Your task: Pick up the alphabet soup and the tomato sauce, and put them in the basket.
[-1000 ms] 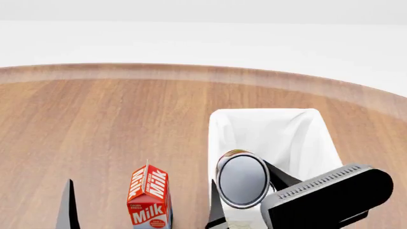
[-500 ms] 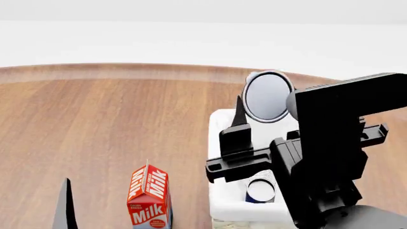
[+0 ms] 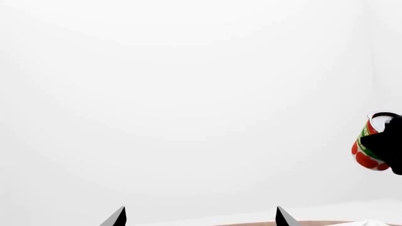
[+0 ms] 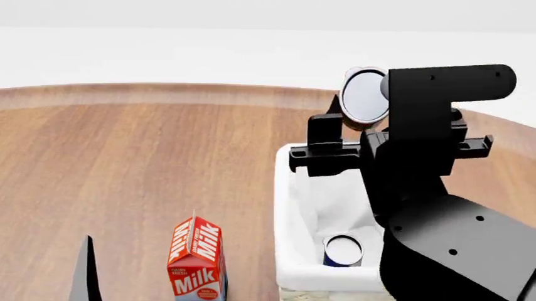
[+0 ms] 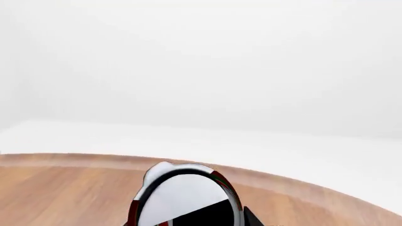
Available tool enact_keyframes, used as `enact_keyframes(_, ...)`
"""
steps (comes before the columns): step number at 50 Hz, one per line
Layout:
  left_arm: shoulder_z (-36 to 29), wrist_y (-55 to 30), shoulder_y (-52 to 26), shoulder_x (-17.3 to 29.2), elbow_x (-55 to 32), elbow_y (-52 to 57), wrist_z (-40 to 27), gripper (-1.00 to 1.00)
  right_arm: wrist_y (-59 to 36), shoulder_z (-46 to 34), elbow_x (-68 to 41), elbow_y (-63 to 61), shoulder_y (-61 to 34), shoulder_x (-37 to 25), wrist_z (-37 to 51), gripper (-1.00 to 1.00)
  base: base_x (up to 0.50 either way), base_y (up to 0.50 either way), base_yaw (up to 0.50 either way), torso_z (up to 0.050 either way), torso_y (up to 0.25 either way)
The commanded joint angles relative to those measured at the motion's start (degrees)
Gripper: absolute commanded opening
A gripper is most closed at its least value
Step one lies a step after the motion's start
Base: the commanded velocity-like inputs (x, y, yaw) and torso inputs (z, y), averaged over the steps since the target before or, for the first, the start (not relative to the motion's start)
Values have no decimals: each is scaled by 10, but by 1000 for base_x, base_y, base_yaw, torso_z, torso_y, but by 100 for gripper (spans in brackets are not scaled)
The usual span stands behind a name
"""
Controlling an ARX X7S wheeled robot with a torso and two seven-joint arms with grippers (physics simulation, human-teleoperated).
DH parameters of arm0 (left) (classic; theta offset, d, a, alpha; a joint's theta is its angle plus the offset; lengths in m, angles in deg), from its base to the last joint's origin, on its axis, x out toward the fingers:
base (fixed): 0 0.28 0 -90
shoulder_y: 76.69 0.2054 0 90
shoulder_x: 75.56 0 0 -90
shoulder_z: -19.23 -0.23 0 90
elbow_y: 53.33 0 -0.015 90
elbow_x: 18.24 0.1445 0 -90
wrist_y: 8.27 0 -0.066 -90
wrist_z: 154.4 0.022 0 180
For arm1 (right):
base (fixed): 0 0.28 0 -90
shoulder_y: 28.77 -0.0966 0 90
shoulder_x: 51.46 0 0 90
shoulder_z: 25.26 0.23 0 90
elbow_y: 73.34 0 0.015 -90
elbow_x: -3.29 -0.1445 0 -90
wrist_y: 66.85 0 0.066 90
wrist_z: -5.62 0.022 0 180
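The tomato sauce [image 4: 365,97], a red-and-green can, is tipped so its silvery top faces the head camera. My right gripper [image 4: 368,108] is shut on it, high above the far end of the basket [image 4: 287,207]. The same tomato sauce [image 5: 185,200] fills the space between the right jaws in the right wrist view. It shows again as the tomato sauce [image 3: 370,147] in the left wrist view. The alphabet soup [image 4: 343,249] stands upright inside the basket, by its near wall. My left gripper [image 3: 199,219] is open and holds nothing; one left finger [image 4: 86,271] shows low at the head view's left.
A red-and-white milk carton [image 4: 197,258] stands on the round wooden table [image 4: 134,157], just left of the basket. My right arm [image 4: 448,251] covers the basket's right side. The table's curved far edge runs behind the basket.
My right arm has risen with the tomato sauce, from low over the basket's near end to high above its far end. That uncovered the alphabet soup inside. The left gripper has stayed still.
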Motion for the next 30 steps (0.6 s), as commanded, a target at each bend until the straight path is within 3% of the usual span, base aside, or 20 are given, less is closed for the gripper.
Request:
enact_keyframes(1, 2, 1, 1, 3, -2, 3, -1, 100, 38, 7, 35, 108, 41, 62, -18, -100, 0, 0, 0, 0, 0)
enact_keyframes(30, 6, 11, 6, 8, -7, -2, -3, 100, 44, 4, -10, 268, 125, 152, -39, -100, 0, 0, 0, 0, 0)
